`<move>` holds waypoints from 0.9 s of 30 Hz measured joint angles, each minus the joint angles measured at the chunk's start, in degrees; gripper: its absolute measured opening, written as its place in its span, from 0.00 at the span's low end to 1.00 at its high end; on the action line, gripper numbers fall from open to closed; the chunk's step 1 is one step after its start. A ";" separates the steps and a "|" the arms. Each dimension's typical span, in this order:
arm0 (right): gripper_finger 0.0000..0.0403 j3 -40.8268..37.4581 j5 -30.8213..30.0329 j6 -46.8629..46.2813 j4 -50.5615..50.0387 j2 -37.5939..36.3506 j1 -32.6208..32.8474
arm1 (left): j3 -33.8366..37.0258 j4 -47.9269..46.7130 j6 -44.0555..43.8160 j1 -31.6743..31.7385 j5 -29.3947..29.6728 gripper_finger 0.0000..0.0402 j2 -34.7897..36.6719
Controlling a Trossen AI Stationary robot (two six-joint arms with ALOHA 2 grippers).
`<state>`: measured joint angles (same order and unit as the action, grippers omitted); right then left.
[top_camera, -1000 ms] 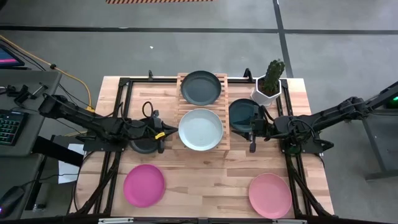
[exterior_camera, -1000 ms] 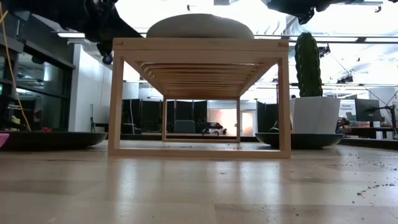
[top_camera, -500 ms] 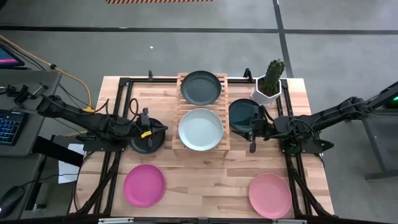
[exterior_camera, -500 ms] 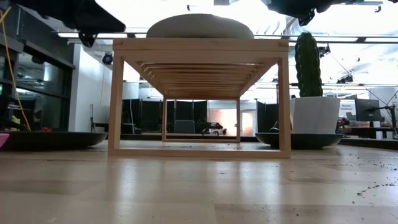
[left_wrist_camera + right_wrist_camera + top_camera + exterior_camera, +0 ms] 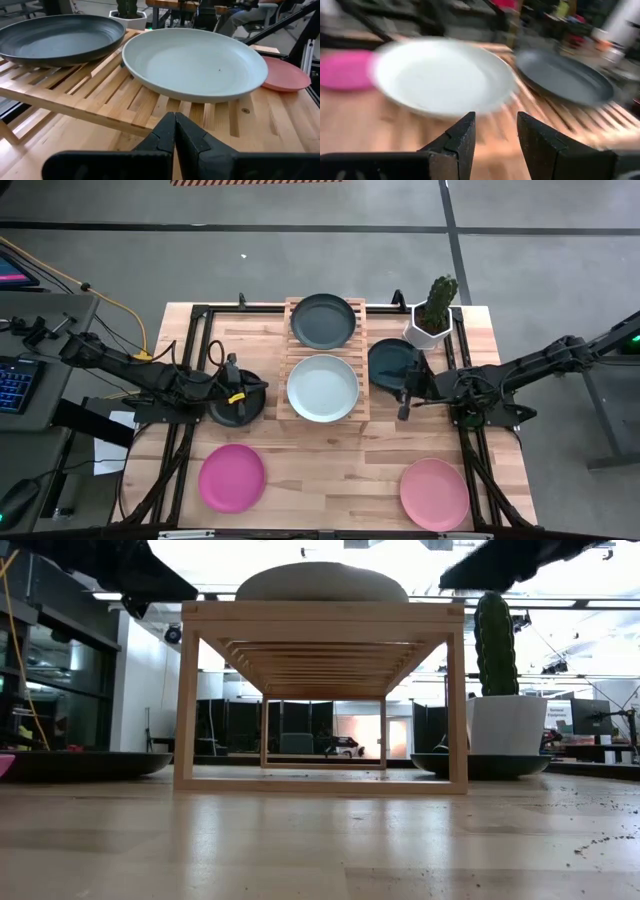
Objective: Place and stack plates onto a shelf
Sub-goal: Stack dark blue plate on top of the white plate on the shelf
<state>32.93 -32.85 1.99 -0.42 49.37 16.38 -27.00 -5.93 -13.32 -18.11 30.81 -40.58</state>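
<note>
The wooden slatted shelf (image 5: 325,360) stands mid-table on its legs. A dark teal-grey plate (image 5: 323,320) rests on its far half and a pale mint plate (image 5: 322,387) on its near half. A black plate (image 5: 232,408) lies on the table left of the shelf, another dark plate (image 5: 390,362) right of it. The magenta plate (image 5: 232,477) and the salmon plate (image 5: 434,492) lie near the front edge. My left gripper (image 5: 175,125) is shut, hovering over the black plate and facing the shelf. My right gripper (image 5: 495,120) is open, at the near rim of the right dark plate.
A white pot with a cactus (image 5: 432,315) stands at the far right, behind the right dark plate. Black frame rails (image 5: 190,370) run along both table sides. Bare tabletop (image 5: 330,470) lies between the magenta and salmon plates.
My left gripper has risen from beside the shelf's left edge, drawn back slightly toward the table's left, and levelled out. My right arm has come down a little and is swinging beside the right dark plate. No plate has moved.
</note>
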 joint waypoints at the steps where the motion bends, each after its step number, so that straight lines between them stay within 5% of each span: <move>1: 0.34 0.00 -2.36 -1.18 -1.99 -0.07 0.00 | 0.00 -0.21 0.00 0.00 0.00 0.00 0.00; 9: 0.34 0.00 -14.65 -30.29 -26.94 -0.34 -0.62 | 0.02 -0.29 -0.04 0.00 0.02 0.00 0.00; 16: 0.34 -0.02 -2.51 -55.54 -47.54 0.42 -6.11 | 0.02 -0.19 -0.04 0.02 0.07 0.00 0.00; 27: 0.34 -0.02 4.76 -49.64 -42.15 9.71 -10.64 | 0.02 -0.20 -0.04 0.02 0.11 0.00 0.00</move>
<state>32.91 -28.09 -47.64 -42.57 59.09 5.74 -26.98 -6.13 -13.37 -18.09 30.92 -40.58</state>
